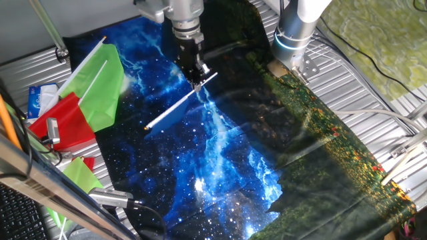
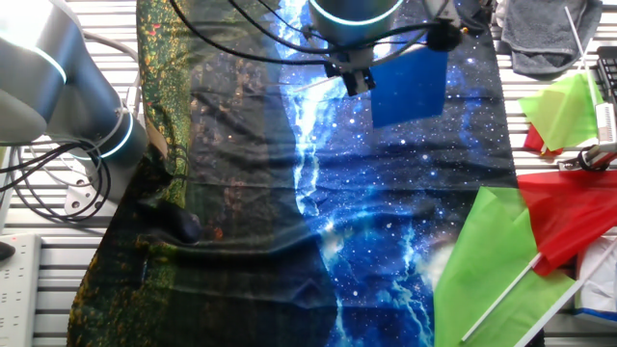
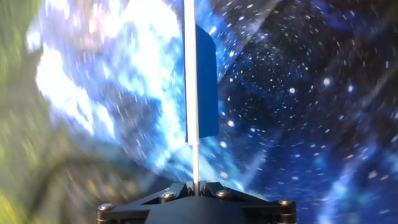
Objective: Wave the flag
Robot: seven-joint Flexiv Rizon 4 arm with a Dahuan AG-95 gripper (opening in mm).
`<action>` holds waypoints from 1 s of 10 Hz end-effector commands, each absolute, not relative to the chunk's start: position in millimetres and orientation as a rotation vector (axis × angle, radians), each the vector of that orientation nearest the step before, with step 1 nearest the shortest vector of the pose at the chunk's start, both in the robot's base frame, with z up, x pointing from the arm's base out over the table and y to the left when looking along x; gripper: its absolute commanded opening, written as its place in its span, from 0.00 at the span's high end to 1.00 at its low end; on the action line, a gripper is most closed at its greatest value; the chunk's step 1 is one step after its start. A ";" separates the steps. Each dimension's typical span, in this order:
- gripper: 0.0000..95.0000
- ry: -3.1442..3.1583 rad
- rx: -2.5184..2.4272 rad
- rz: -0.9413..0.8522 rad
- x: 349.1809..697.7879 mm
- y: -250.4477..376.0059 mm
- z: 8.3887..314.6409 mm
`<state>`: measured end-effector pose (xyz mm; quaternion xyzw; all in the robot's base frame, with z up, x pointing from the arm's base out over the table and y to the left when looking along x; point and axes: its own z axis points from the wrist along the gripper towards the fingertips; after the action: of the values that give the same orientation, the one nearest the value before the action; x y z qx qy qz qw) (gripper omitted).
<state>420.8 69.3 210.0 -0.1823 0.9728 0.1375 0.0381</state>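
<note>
1. One fixed view: hand (image 1: 198,79) clamped on the thin white stick of the flag (image 1: 180,103), raised above the star-print cloth on the desk (image 1: 373,80); stick slanting down-left, blue cloth hard to pick out against the print. Green flag (image 1: 100,83) and red flag (image 1: 63,123) lying overlapped at the left.
2. The other fixed view: dark-blue cloth of the flag hanging just beside the hand, clear of the desk.
3. Hand view: stick pinched just below the cloth between closed fingers, cloth edge-on. Probably very light; stick stiff but thin and slippery, cloth soft and floppy. Best held low on the stick.
</note>
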 end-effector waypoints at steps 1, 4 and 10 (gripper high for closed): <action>1.00 3.058 -0.734 0.366 421.2 68.6 209.0; 1.00 3.086 -0.730 0.358 421.2 68.3 208.7; 1.00 3.109 -0.797 0.320 421.2 68.3 208.7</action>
<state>421.0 68.7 208.3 -0.2472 0.9632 0.0962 -0.0435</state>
